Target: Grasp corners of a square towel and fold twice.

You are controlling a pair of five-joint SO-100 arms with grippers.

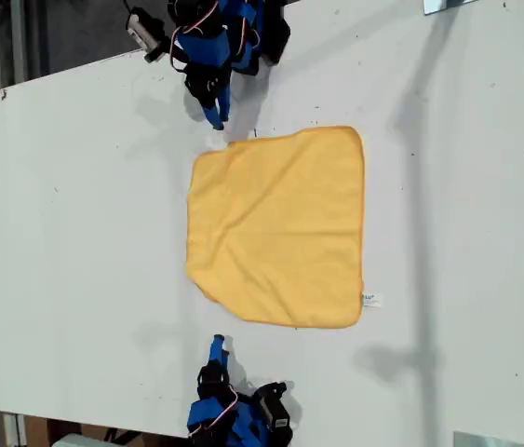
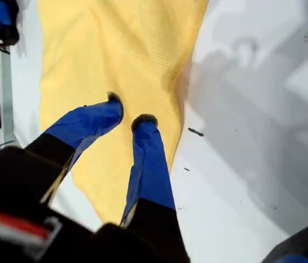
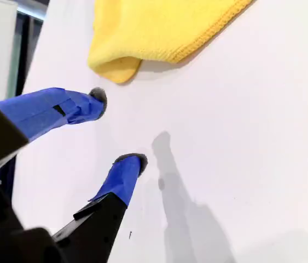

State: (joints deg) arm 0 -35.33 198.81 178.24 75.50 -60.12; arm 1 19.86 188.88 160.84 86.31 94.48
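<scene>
Towel (image 1: 280, 228) lies spread flat on the white table (image 1: 75, 233), between the two arms, as you can see in the exterior view. My first gripper (image 1: 217, 116) sits at the exterior view's top, just beside the towel's nearest corner; in the first wrist view you see its blue fingers over the yellow cloth (image 2: 121, 49), a narrow gap between the tips (image 2: 127, 109), nothing clamped. Whether the tips touch the fabric cannot be told. My second gripper (image 1: 216, 346) stands at the exterior view's bottom, near the towel's edge but apart from it; its jaws are spread wide over bare table (image 3: 118, 129), holding nothing, with a rounded corner (image 3: 115, 68) just ahead, slightly rucked. Both arms reach in low, pointing toward each other. The cloth is soft yellow-orange microfibre with a stitched hem, faint creases, and a small white tag (image 1: 370, 300) at one edge.
</scene>
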